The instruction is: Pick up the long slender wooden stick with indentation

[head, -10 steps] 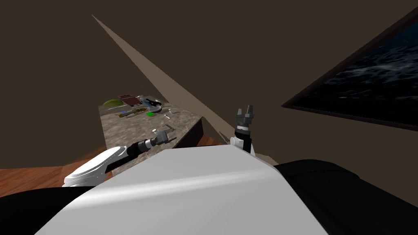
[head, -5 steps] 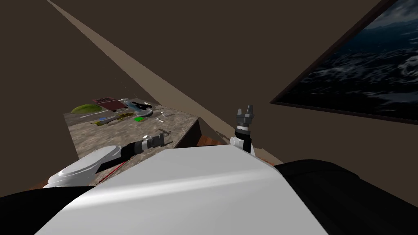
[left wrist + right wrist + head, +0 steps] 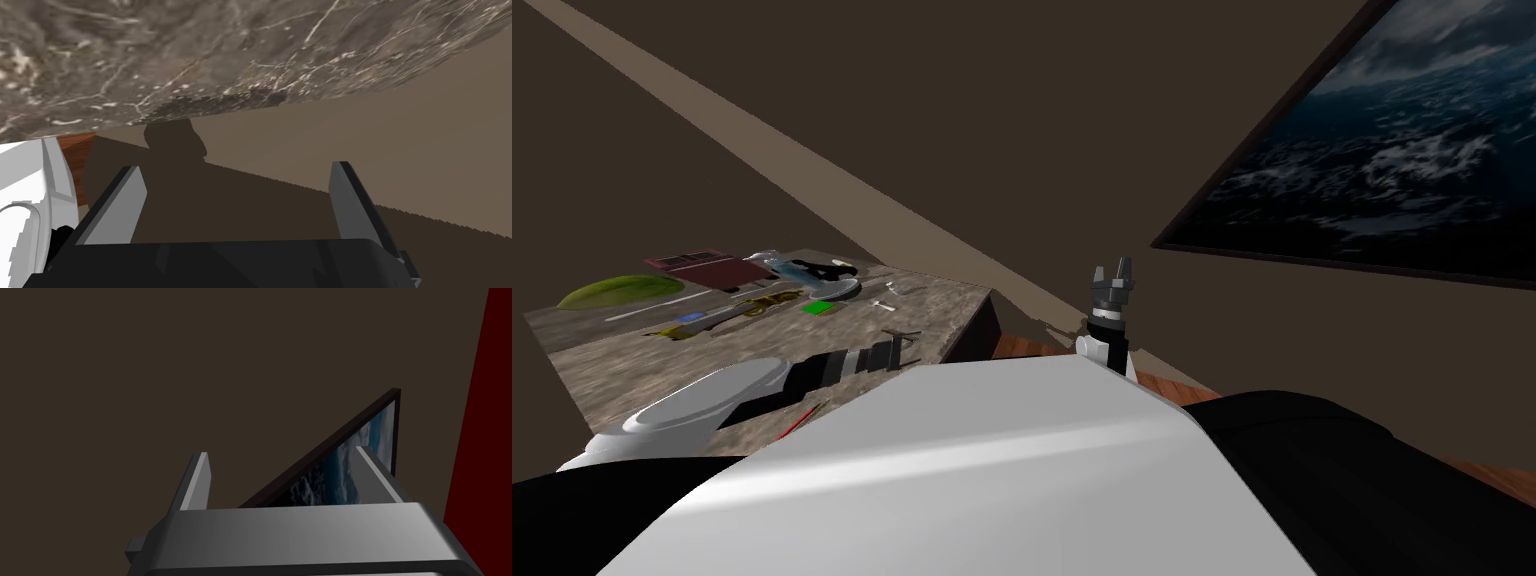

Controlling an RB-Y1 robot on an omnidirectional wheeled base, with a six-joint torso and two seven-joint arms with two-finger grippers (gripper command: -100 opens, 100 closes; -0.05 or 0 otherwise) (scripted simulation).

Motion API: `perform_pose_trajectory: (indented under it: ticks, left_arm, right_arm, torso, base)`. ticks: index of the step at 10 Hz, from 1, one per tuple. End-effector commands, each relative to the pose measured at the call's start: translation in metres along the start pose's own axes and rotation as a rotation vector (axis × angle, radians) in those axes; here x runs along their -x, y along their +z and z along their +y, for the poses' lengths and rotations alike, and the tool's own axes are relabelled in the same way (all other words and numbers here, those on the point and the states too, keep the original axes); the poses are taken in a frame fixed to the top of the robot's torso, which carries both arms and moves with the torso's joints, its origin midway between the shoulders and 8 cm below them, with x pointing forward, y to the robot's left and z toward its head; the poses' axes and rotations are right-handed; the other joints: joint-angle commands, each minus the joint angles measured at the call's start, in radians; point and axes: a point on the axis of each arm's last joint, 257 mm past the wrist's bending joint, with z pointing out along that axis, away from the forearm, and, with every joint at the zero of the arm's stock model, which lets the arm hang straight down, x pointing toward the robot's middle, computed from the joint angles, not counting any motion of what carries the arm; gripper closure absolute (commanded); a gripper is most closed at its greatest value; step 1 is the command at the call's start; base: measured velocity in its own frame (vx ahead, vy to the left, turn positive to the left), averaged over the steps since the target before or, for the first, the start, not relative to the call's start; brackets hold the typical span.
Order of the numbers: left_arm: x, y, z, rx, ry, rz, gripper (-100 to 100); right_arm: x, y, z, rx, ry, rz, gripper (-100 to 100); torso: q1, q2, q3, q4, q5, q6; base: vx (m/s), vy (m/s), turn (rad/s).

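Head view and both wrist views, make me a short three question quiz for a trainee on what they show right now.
1. True or false: the left gripper is shut on something.
2. Which gripper stands raised beside the table, clear of it? A the left gripper, B the right gripper.
3. Fill in: the small flat square among the things on the table is ___.
Key: 1 false, its fingers stand open and empty; 2 B; 3 green.
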Motion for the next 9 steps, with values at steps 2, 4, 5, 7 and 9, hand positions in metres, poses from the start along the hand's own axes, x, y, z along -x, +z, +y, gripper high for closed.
perform_pose_trajectory:
  ticks: [2,4,5,7,9]
  left_arm:
    - [-0.028,-0.018,-0.008,-0.068,0.047,0.099,-100]
    - [-0.048,-0.032,-0.015,-0.115,0.072,0.165,-100]
    - [-0.050,-0.032,-0.016,-0.120,0.076,0.173,-100]
    - [-0.068,-0.046,-0.023,-0.164,0.095,0.232,-100]
    - [-0.097,-0.075,-0.035,-0.243,0.120,0.328,-100]
  right_arm:
    - [0.000,0.000,0.000,0.000,0.000,0.000,0]
    - [0.000,0.000,0.000,0.000,0.000,0.000,0]
    - [0.000,0.000,0.000,0.000,0.000,0.000,0]
    - [0.000,0.000,0.000,0.000,0.000,0.000,0]
    - [0.000,0.000,0.000,0.000,0.000,0.000,0]
  torso:
    - [0.000,0.000,0.000,0.000,0.000,-0.001]
    - [0.000,0.000,0.000,0.000,0.000,-0.001]
    - [0.000,0.000,0.000,0.000,0.000,-0.001]
    - [0.000,0.000,0.000,0.000,0.000,0.000]
    - [0.000,0.000,0.000,0.000,0.000,-0.001]
  base:
    - [0.014,0.027,-0.161]
    - [0.016,0.028,-0.168]
    - [0.015,0.029,-0.154]
    - [0.013,0.032,-0.196]
    - [0.020,0.040,-0.258]
